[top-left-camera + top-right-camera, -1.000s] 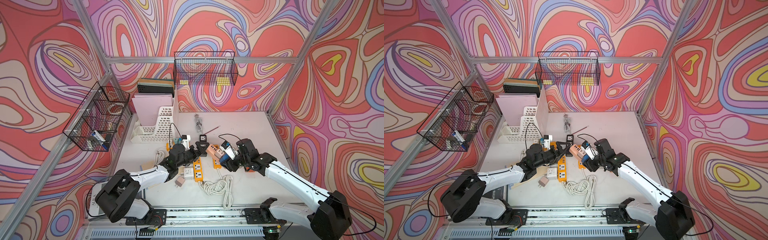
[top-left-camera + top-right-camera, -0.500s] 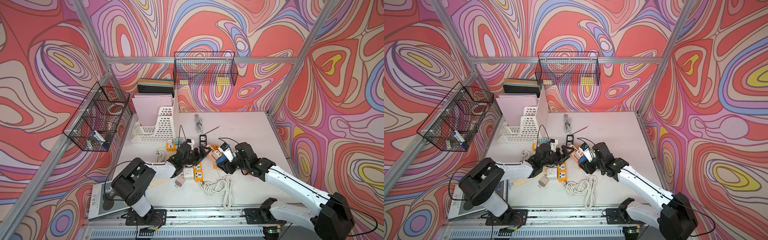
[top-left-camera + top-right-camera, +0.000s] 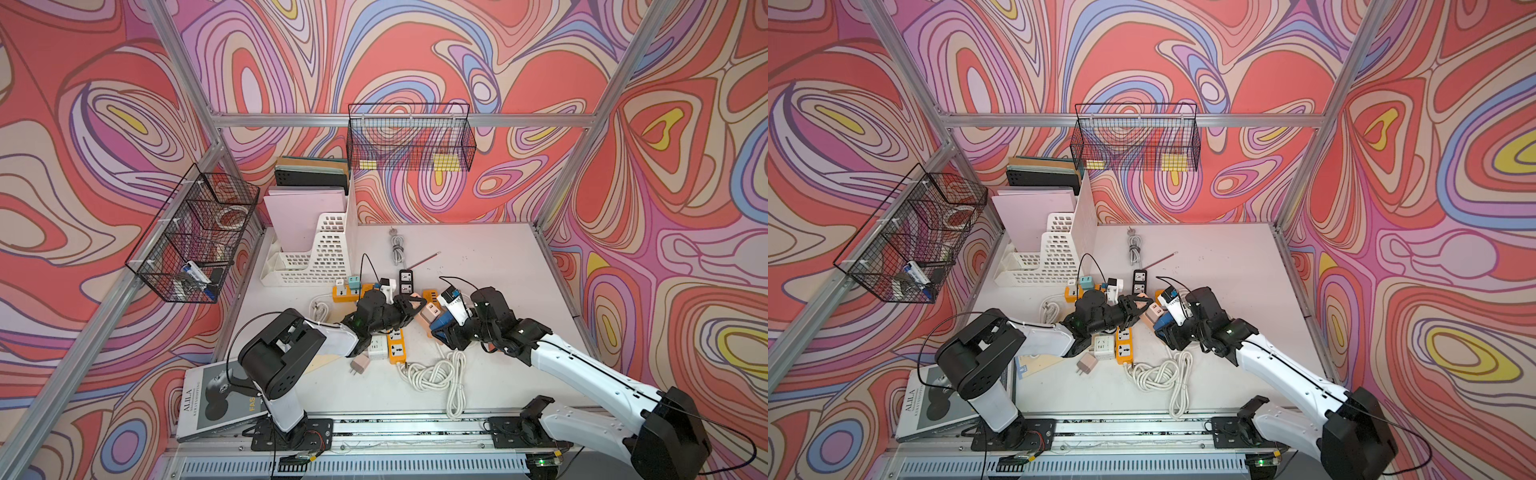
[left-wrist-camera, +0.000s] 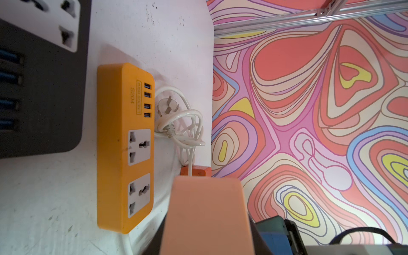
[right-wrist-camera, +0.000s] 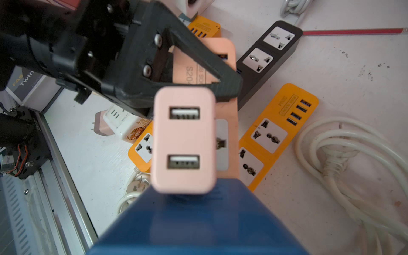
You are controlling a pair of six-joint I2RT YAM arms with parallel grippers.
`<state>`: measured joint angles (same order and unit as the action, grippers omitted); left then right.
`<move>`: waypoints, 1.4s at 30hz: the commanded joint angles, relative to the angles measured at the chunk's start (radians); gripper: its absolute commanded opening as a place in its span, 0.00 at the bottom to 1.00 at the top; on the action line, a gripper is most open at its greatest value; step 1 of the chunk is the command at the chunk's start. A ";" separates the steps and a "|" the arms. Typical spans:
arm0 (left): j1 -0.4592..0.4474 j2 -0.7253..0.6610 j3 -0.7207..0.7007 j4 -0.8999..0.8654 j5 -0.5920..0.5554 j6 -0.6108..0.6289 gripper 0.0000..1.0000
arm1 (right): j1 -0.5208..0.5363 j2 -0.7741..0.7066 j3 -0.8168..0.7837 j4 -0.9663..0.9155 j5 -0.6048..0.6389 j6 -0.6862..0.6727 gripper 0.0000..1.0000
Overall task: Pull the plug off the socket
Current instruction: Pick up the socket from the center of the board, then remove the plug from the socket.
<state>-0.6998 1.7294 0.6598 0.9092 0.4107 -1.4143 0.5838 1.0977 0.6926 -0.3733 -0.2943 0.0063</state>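
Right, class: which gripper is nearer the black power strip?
Left. The left gripper, shut on the pink strip, is just beside the black strip; the right gripper holds the blue block, farther off.

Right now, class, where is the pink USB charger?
In a top view the pink USB charger sits mid-table on the pink power strip, between the left gripper and the right gripper, with the black power strip just beyond.

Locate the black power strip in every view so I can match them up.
In a top view: black power strip mid-table, just beyond the left gripper.
In a top view: the strip beyond that gripper.
Left wrist: dark slab beside the orange power strip.
Right wrist: between the orange power strip and the red pencil.
Shared landmark: the orange power strip alongside it.
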 commanded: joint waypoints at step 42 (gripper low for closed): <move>0.078 -0.192 0.127 -0.456 0.084 0.301 0.05 | 0.007 0.131 0.194 -0.188 -0.211 -0.004 0.59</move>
<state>-0.6399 1.5341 0.7654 0.3531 0.4538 -1.0687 0.5819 1.2171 0.8677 -0.5205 -0.4606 0.0216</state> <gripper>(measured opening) 0.355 0.613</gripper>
